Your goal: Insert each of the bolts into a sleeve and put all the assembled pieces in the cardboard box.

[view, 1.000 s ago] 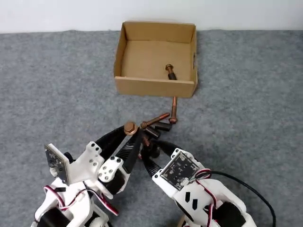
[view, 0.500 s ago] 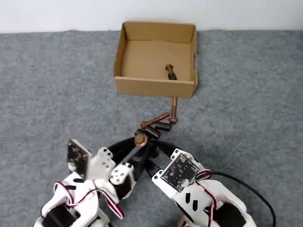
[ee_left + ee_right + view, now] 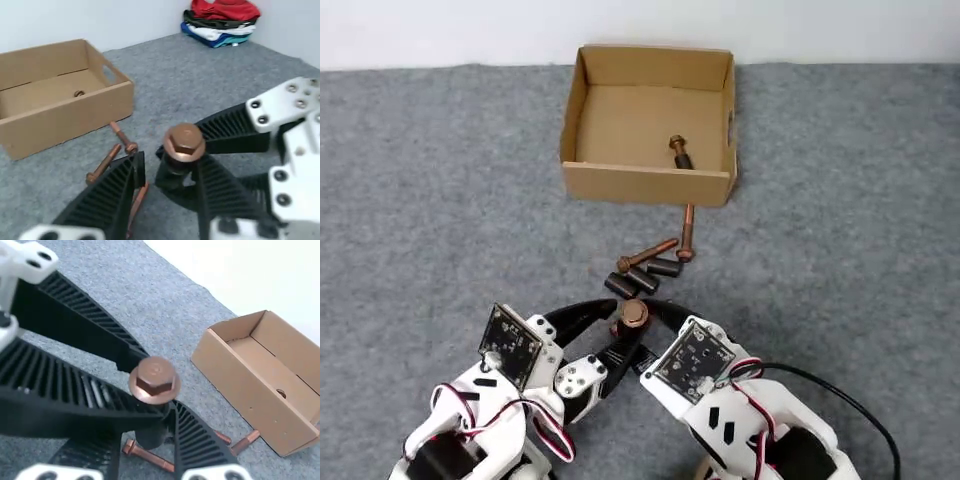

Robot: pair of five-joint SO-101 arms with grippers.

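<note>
Bolt [image 3: 633, 313]: copper-coloured metal, hexagonal head up, shank down in the sleeve [image 3: 172, 172]; upright between the two grippers, mid-carpet toward the arms' edge
Sleeve: short, dark, smooth-walled tube; the head sits close to its rim (fully seated or not, I cannot tell)
Right gripper [image 3: 149, 434]: clamped on the sleeve; ribbed black fingers [image 3: 195, 450]
Left gripper [image 3: 169, 165]: around the bolt head; its grip is opening
Step in hand: seating the bolt; best done, I judge, with shank and bore in line, pressing straight down, sleeve held firm
Cardboard box [image 3: 650, 185]: matte brown, open-topped, at the far edge of the carpet [image 3: 840, 200]; one assembled piece [image 3: 678, 152] inside
Remaining: loose bolts [image 3: 646, 255] and loose sleeves [image 3: 665, 267] between box and grippers; round, likely to roll on the coarse grey pile
</note>
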